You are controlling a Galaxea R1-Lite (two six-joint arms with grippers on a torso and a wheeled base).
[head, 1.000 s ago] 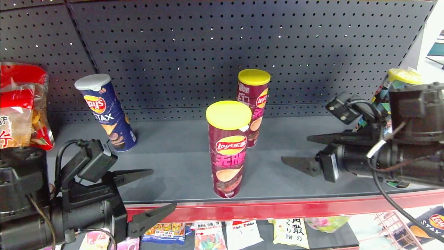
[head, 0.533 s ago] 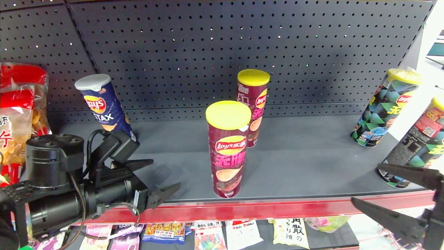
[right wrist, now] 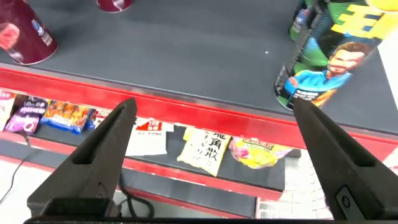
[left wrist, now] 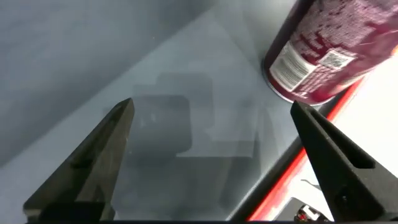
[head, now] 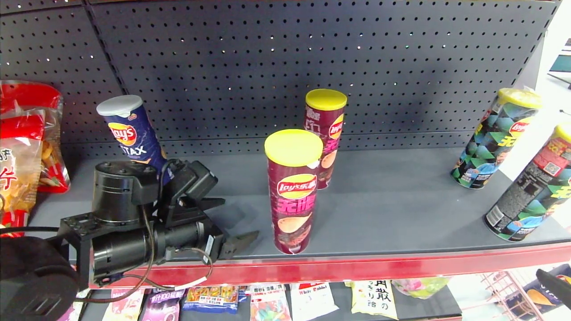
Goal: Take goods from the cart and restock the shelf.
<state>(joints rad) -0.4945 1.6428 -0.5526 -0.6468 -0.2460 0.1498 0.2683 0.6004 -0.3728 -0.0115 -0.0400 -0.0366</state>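
Note:
Two maroon chip cans with yellow lids stand on the grey shelf, one at the front and one behind it. A blue can leans at the back left. Two patterned cans stand at the right end. My left gripper hovers open and empty over the shelf's front left, just left of the front maroon can. My right gripper is open and empty below and in front of the red shelf lip, near a patterned can.
Red snack bags crowd the shelf's far left. Small packets hang on the lower shelf. A pink wire cart basket sits at the bottom right. A perforated panel backs the shelf.
My left gripper has moved right along the shelf front toward the front maroon can. My right arm has pulled back off the shelf, uncovering the two patterned cans.

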